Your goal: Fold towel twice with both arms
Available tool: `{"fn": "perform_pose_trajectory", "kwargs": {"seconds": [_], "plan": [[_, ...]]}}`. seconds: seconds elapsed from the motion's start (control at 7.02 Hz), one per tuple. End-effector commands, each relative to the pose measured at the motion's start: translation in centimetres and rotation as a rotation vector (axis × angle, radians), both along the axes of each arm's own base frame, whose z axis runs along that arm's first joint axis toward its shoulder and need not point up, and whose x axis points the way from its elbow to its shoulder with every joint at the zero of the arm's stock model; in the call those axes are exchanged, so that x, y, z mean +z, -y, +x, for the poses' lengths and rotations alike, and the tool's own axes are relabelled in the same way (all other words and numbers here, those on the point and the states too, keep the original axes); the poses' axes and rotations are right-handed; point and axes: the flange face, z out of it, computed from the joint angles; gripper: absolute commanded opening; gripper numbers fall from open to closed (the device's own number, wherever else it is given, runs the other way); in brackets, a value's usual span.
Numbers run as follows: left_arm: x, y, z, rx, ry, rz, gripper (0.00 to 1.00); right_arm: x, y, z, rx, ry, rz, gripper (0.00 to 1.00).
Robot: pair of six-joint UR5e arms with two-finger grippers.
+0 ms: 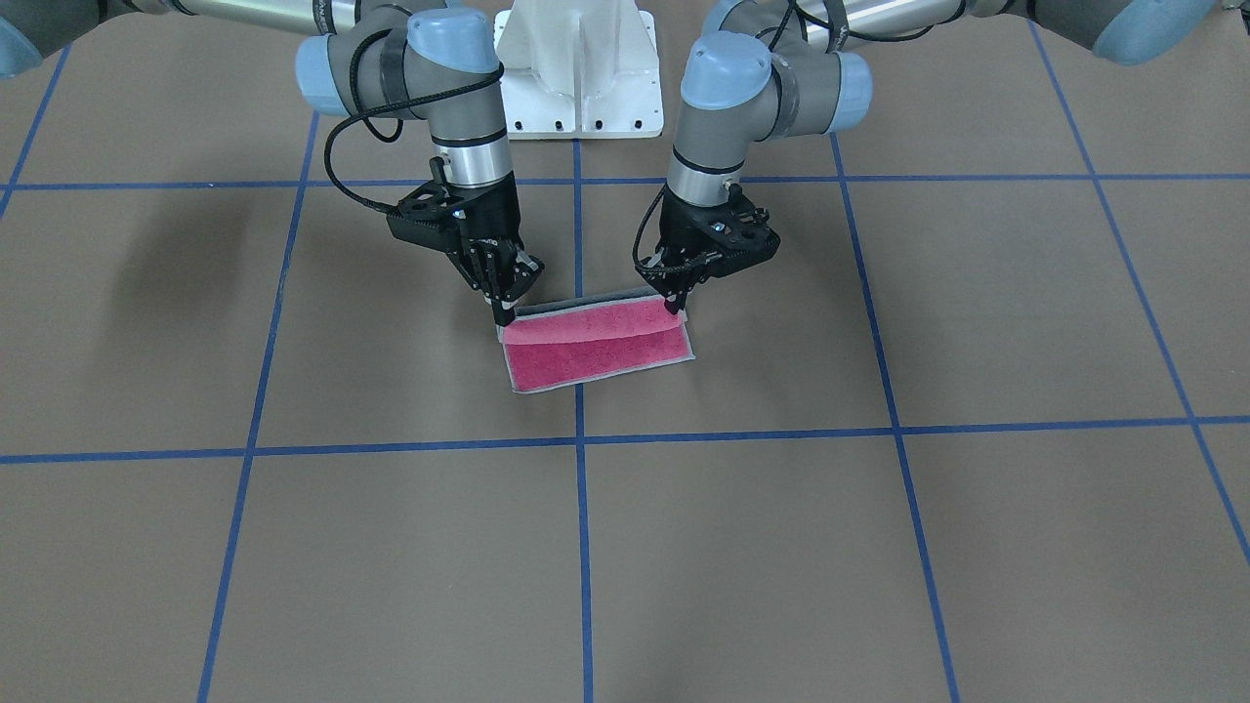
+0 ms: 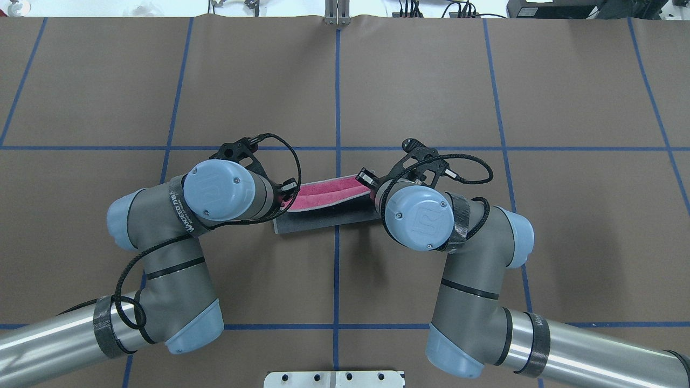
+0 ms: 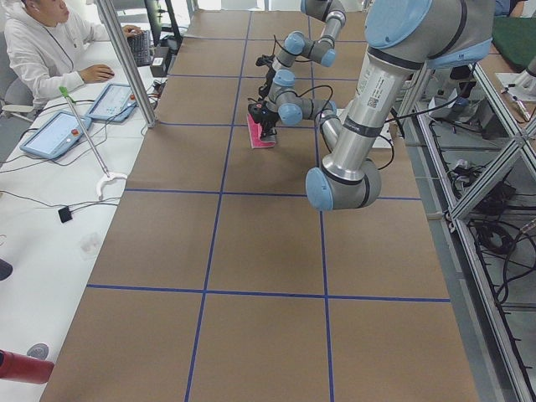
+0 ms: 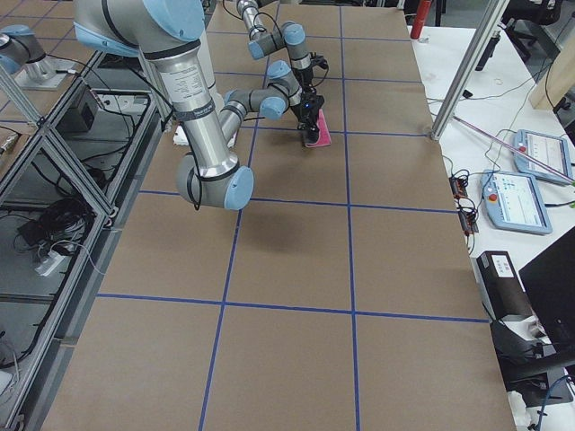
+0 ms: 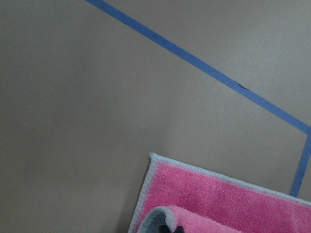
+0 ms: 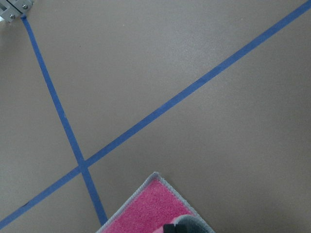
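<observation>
The towel (image 1: pixel 596 347) lies pink face up near the table's middle, over a blue tape line. Its edge on the robot's side is lifted and curled over, so the grey underside (image 2: pixel 323 221) shows. My left gripper (image 1: pixel 674 305) is shut on one raised corner of that edge, and my right gripper (image 1: pixel 504 314) is shut on the other. In the overhead view both wrists hide the fingertips. The left wrist view has the towel (image 5: pixel 228 204) with its hem and a grey curl at the bottom edge. A corner of the towel (image 6: pixel 150 213) fills the bottom of the right wrist view.
The white pedestal base (image 1: pixel 576 68) stands behind the towel between the arms. Blue tape lines (image 1: pixel 580 547) grid the brown table. A person (image 3: pixel 42 42) sits at a side desk with tablets (image 3: pixel 54 134). More tablets (image 4: pixel 526 193) lie on the other side.
</observation>
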Motion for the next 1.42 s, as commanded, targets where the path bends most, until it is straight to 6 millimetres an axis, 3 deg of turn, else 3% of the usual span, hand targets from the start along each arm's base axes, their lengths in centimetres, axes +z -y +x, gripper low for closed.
{"fn": "perform_pose_trajectory", "kwargs": {"seconds": [0.0, 0.14, 0.28, 0.85, 1.14, 1.28], "plan": [[0.3, 0.9, -0.4, 0.023, 0.025, 0.042, 0.73, -0.1, 0.9, 0.6, -0.004, -0.013, 0.021, 0.25], [0.3, 1.5, -0.9, 0.032, 0.034, 0.066, 0.90, -0.1, 1.6, 1.1, 0.001, -0.019, 0.028, 0.85], [0.0, 1.9, -1.5, 0.032, 0.035, 0.078, 1.00, -0.8, 2.7, 2.0, -0.003, -0.023, 0.048, 0.99], [-0.4, 1.8, -2.0, 0.053, 0.030, 0.101, 1.00, -1.0, 3.8, 3.2, -0.102, -0.064, 0.105, 1.00], [-0.2, 0.6, -2.3, 0.068, 0.025, 0.107, 1.00, -0.4, 5.6, 6.8, -0.193, -0.085, 0.135, 1.00], [-0.8, 0.4, -2.4, 0.072, 0.013, 0.118, 1.00, 0.4, 6.5, 9.6, -0.255, -0.107, 0.173, 1.00]]}}
